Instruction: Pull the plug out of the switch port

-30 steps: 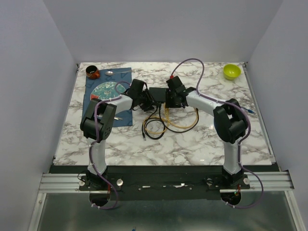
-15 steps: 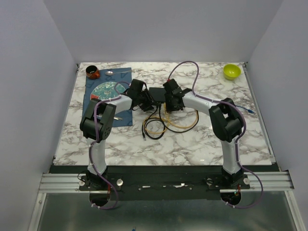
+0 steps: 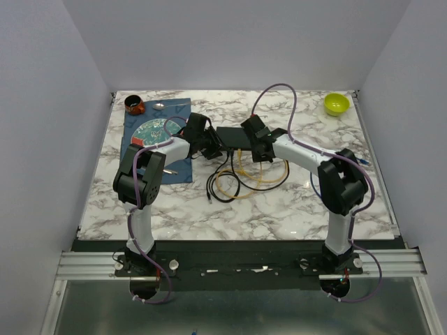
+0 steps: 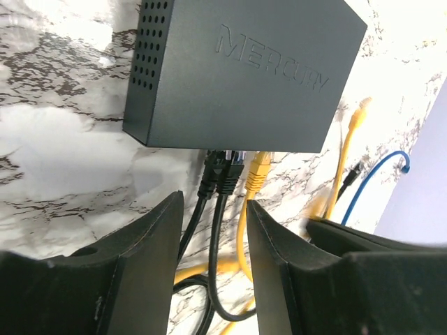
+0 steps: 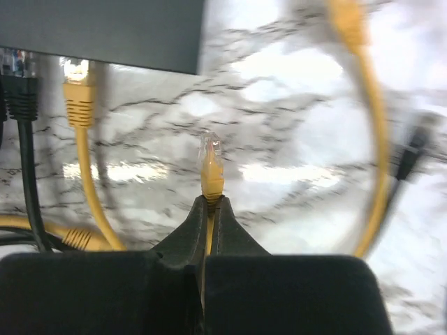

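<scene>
The black switch (image 3: 232, 136) lies mid-table; its top reads MERCURY in the left wrist view (image 4: 237, 77). Two black plugs (image 4: 220, 171) and one yellow plug (image 4: 260, 166) sit in its near edge. My left gripper (image 4: 213, 230) is open, its jaws either side of the black cables just short of the switch. My right gripper (image 5: 209, 206) is shut on a second yellow plug (image 5: 211, 167), which is out of the switch (image 5: 105, 31) and held clear, to the right of the still-seated yellow plug (image 5: 78, 91). In the top view the right gripper (image 3: 260, 150) is at the switch's right front corner.
Loose yellow and black cable loops (image 3: 237, 178) lie in front of the switch. A blue mat (image 3: 150, 164) with a plate (image 3: 152, 129), a brown cup (image 3: 135, 105) and a spoon (image 3: 171, 105) is at the left. A green bowl (image 3: 336, 103) is far right. A blue cable (image 4: 377, 181) lies right.
My right gripper has moved to the right from the switch edge, with the yellow plug coming out with it. The left arm has barely moved.
</scene>
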